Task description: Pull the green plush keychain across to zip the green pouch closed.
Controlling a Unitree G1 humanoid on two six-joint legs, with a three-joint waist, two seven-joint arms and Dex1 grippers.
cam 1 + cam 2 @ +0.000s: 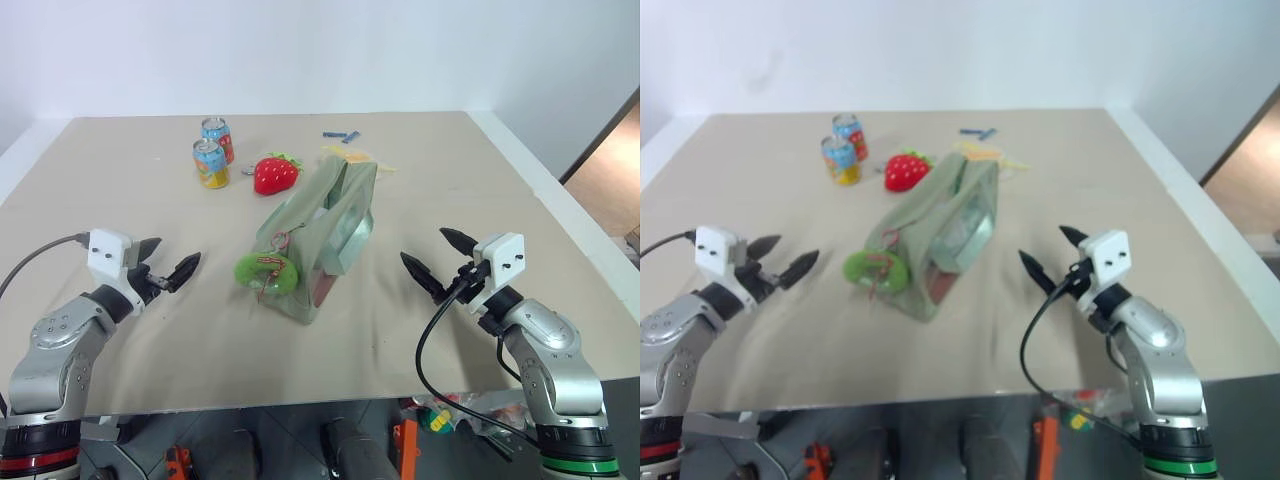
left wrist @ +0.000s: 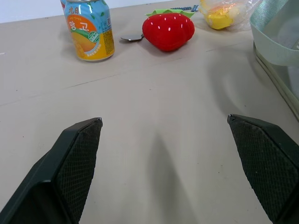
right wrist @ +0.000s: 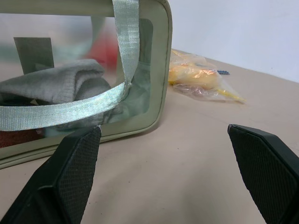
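A beige table (image 1: pixel 120 200) was seen against a plain white wall, with its right edge running along a white border and a strip of brown floor visible beyond it. The near edge of the table lay just below both arms.

The pouch (image 1: pixel 325 235) was placed near the table's centre, lying along a diagonal from the near left to the far right, with its clear panel turned toward the right side. The keychain (image 1: pixel 265 272) was found at the pouch's near-left end, touching it.

Behind the pouch, a strawberry (image 1: pixel 275 174) and two cans (image 1: pixel 212 155) were set toward the far left, and a yellow packet (image 1: pixel 360 155) and a small blue item (image 1: pixel 341 134) were located near the far edge.

The left gripper (image 1: pixel 172 265) was held spread wide and empty, left of the pouch and well apart from it. The right gripper (image 1: pixel 438 256) was likewise spread wide and empty, to the pouch's right. Bare tabletop was left on both sides between each gripper and the pouch, and along the whole near strip.
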